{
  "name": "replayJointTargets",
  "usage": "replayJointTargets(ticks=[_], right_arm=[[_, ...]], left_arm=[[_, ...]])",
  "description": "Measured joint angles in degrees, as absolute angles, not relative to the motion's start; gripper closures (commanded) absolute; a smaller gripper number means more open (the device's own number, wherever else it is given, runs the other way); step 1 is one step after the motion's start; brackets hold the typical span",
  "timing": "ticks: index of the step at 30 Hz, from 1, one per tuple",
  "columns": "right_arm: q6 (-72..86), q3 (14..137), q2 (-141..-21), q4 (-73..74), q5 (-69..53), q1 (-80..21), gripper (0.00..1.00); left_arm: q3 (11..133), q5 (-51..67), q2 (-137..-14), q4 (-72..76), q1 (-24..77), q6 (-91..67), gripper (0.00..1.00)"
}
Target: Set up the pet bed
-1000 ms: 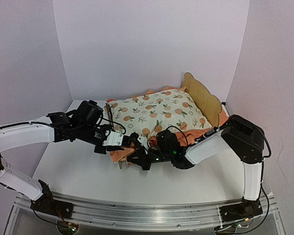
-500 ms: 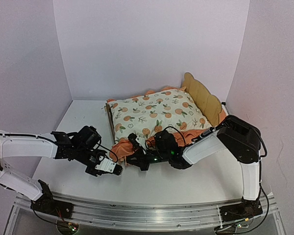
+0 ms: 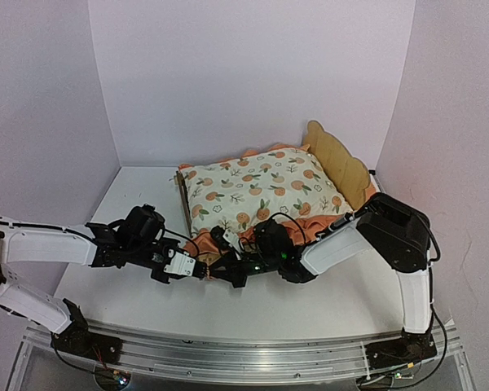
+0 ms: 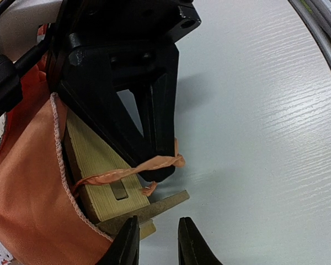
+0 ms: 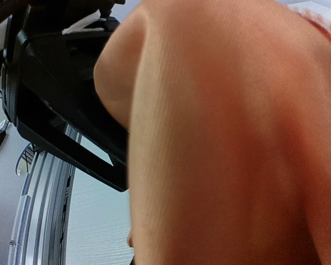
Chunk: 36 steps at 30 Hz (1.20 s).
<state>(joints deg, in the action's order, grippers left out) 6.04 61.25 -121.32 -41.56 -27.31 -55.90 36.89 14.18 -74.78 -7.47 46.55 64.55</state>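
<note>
Toward the back of the table [image 3: 147, 314], a little right of centre: bed [image 3: 339, 160], scalloped head end to the right, foot end to the left. Carries pad [image 3: 261, 191] on top, white with orange print. Plain orange ruffle [image 4: 27, 199] spills over the near side and the near-left corner.

At that near-left corner, almost tip to tip with its partner: left gripper [image 4: 157, 247]. Stretches in low from the left, just above the table. Fingers slightly apart, with bare table in the gap and nothing held. Tips just short of the corner, where a thin dark edge juts out below the pale plywood. Touching it or not, cannot tell.

Across the bed's near side from the right: right gripper [image 4: 157, 168], tip down at the same corner, just beyond the left fingertips. Fingers fully closed. Thin orange strip [image 4: 107, 176] from the pad's edge lies across the tip and over the plywood. Pinched or only draped, cannot tell.

From the right wrist, little to make out beyond blurred orange cloth close up.
</note>
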Motion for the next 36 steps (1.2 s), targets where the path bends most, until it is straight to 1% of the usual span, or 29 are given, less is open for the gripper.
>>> replayJointTargets(ticks=[17,26,31,36], right_arm=[[6.04,62.99,-121.73,-41.41,-28.32,-56.07,1.0],[6.03,63.02,-121.75,-41.39,-28.53,-56.07,1.0],[6.02,63.02,-121.78,-41.39,-28.53,-56.07,1.0],[6.02,63.29,-121.92,-41.37,-28.53,-56.07,1.0]], left_arm=[[36.73,15.59,-80.01,-5.42,46.28,65.52,0.71],[36.75,13.84,-80.01,-1.93,45.61,62.49,0.65],[36.77,14.06,-80.0,-0.97,45.37,61.6,0.68],[36.77,16.26,-79.38,0.58,45.25,62.26,0.76]])
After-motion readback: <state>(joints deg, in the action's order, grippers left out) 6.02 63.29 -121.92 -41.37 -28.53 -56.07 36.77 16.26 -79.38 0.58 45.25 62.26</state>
